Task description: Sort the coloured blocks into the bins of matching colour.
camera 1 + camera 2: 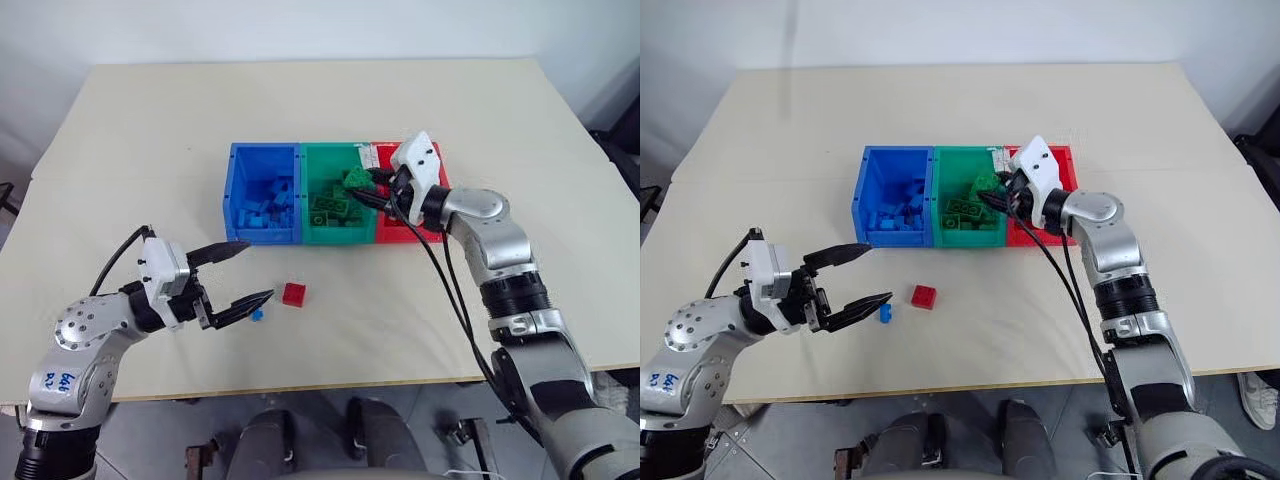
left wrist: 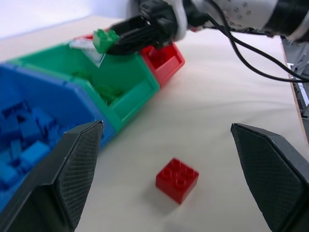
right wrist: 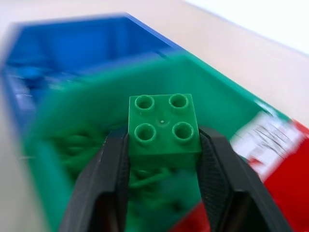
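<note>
The two black fingers of the right gripper are clamped on the opposite sides of a small green studded plastic brick, whose four studs face the wrist camera. The held brick hangs above the green rectangular open-topped plastic bin, at its far right corner, next to the red bin. The right arm reaches in from the near right, with black cables running along it.

The two black fingers of the left gripper stand wide apart and hold nothing. The left gripper hovers over the pale rectangular table, on the near left, pointing right toward two loose bricks. A small red studded plastic brick lies on the table just beyond the fingertips, near the front wall of the bins. A smaller blue plastic brick lies just beside the near fingertip, to the left of the red brick and apart from it.

The three bins are joined in a row across the middle of the table: the blue rectangular plastic bin on the left, the green in the middle, the red on the right. The blue bin holds a heap of blue bricks; the green bin holds several green bricks. A white label sits at the edge between the green and red bins.
</note>
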`<act>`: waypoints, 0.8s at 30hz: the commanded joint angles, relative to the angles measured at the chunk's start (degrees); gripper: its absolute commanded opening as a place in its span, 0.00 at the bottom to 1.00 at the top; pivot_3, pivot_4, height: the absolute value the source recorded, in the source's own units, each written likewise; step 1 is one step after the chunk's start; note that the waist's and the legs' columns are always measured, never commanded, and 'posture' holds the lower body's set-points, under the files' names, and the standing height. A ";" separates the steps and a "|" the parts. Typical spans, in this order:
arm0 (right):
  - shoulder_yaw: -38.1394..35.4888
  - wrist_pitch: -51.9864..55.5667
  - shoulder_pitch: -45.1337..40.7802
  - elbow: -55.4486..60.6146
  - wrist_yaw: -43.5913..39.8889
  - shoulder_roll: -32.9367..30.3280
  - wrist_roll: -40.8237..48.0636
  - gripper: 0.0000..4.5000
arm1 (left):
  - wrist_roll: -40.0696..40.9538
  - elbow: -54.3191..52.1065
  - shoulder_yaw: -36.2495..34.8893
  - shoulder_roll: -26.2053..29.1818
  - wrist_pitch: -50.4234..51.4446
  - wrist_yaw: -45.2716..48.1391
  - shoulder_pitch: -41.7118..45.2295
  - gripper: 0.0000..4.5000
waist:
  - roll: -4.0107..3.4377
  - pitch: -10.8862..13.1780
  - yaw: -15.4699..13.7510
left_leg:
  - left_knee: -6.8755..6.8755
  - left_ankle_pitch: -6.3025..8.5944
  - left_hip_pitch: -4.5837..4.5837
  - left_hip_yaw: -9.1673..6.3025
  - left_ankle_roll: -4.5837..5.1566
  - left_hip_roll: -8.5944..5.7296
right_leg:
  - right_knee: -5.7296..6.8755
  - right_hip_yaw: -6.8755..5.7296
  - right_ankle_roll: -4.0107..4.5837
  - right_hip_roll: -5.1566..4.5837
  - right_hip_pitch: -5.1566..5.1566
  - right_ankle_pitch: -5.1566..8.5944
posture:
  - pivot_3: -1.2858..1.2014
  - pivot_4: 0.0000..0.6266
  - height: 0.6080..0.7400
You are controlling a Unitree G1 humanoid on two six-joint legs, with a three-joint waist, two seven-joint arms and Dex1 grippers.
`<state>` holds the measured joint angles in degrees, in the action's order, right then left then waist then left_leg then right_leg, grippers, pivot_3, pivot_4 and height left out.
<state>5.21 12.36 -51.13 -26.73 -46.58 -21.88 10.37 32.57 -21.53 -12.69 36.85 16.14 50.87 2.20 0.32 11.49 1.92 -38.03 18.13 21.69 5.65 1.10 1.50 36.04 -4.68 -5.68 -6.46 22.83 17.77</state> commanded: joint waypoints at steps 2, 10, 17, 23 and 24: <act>-1.18 -2.40 -1.09 0.99 -0.51 0.73 0.38 0.85 | -0.12 -0.18 -1.54 0.35 -1.02 -0.38 -0.33 1.00 | 0.00 0.00 -0.03 | 0.00 0.04 0.03 -0.01 0.05 0.00 | -0.04 -0.02 0.00 0.00 0.00 0.00 | 0.52 0.24 1.00; -5.51 -5.07 12.55 16.94 -16.20 -8.19 9.27 0.99 | -1.57 5.13 -4.13 1.69 -4.08 2.00 -2.63 1.00 | 0.00 0.00 -0.50 | -0.04 0.08 0.30 -0.21 0.11 -0.03 | -0.19 -0.27 -0.04 -0.04 0.02 -0.02 | 0.52 0.24 1.00; -12.15 -11.13 31.66 26.62 -33.60 -18.54 18.51 0.99 | -4.89 16.17 -6.69 6.15 -10.91 8.52 -4.61 1.00 | 0.00 0.00 -0.43 | -0.06 0.11 0.35 -0.17 0.13 0.04 | -0.34 -0.67 -0.05 -0.06 0.01 -0.02 | 0.52 0.24 1.00; -19.16 -11.92 39.69 26.07 -34.24 -21.49 21.91 0.99 | -6.75 24.30 -6.61 9.55 -15.03 13.19 -2.36 1.00 | 0.00 0.00 -0.46 | -0.16 0.10 0.22 -0.08 0.12 0.06 | -0.25 -1.01 -0.04 -0.14 0.00 -0.02 | 0.52 0.24 1.00; -20.01 -11.61 40.39 26.06 -33.61 -21.46 22.46 0.99 | -6.66 24.83 -6.36 9.85 -15.07 13.76 -2.09 1.00 | 0.00 0.00 -0.48 | -0.16 0.10 0.20 -0.08 0.12 0.05 | -0.28 -1.03 -0.04 -0.17 0.00 -0.02 | 0.52 0.24 1.00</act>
<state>-11.73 2.10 -10.96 -1.44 -80.86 -42.88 31.01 26.22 2.95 -18.13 45.97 2.37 63.24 -0.39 0.32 11.49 1.44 -38.19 18.23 21.88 5.56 1.22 1.55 35.76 -5.71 -5.71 -6.64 22.82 17.73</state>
